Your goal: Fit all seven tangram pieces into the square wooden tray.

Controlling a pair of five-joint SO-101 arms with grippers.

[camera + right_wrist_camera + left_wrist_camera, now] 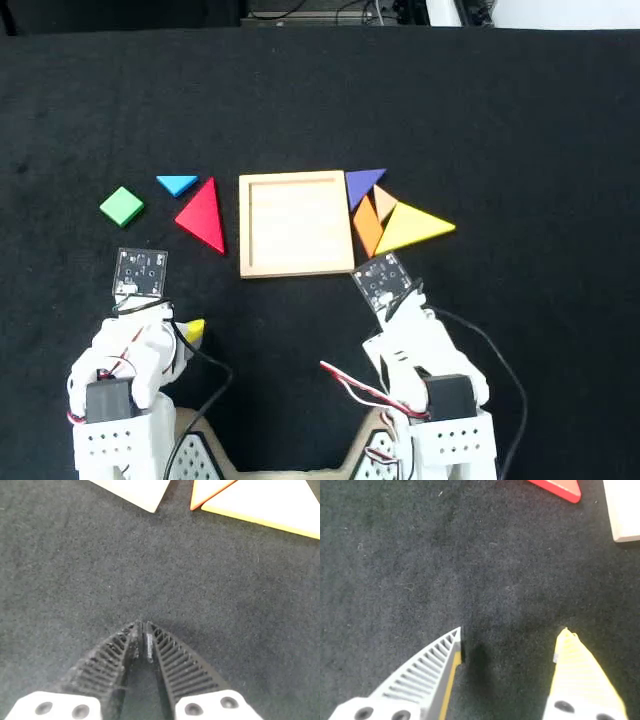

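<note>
Nearest me, the left arm and right arm sit folded low at the near edge of the table. I see the left claw released, its white and yellow fingers spread wide over bare black cloth. It hangs near of the red triangle and left of the tray. The right claw is clenched, tips together with nothing between them. It sits over cloth just near of the orange piece and the yellow triangle, by the tray's near right corner.

The tray lies flat mid-table, and all seven pieces lie on the cloth outside it. On its left, the red triangle is near the left rim but apart from it. The blue triangle is just far-left of the red one, and the green square is farther left. On the right, the purple triangle and the orange piece lie against the right rim. The tan triangle is wedged among purple, orange and yellow, and the yellow triangle points right.
</note>
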